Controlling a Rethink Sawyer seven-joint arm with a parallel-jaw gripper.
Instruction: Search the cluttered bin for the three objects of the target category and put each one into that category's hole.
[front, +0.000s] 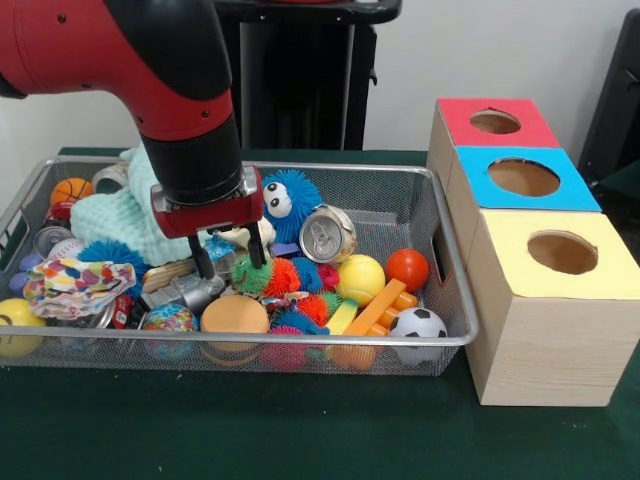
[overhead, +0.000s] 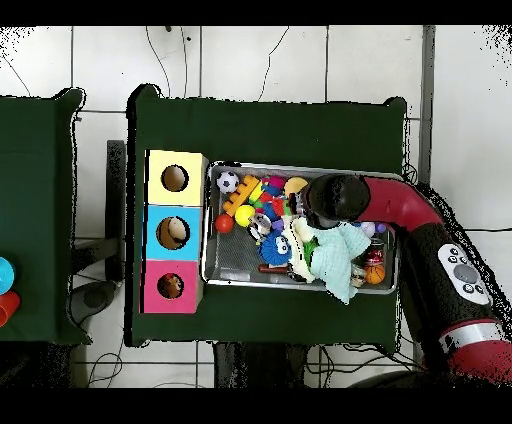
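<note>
Arm: your red and black arm (front: 150, 70) comes down from the upper left of the front view into the bin's left-centre.
Gripper: the gripper (front: 228, 262) has its two black fingers spread apart, tips down among the toys, clamping nothing you can see.
Bin: the bin (front: 455, 290) fills the lower left and centre of the front view, packed with clutter.
Dotted cloth: the dotted cloth (front: 75, 285) lies at the bin's lower left, on top of the pile.
Mint cloth: the mint cloth (front: 120, 220) sits at upper left, partly behind the arm; overhead it shows right of and below frame centre.
Cream cloth: it shows just behind and between the gripper's fingers in the front view.
Hole: the hole (front: 562, 252) is in the yellow box (front: 550, 320), lower right, touching the bin's right end.
Clutter: a can (front: 327, 234) lies centre, a soccer ball (front: 417, 324) lower right of the bin.
</note>
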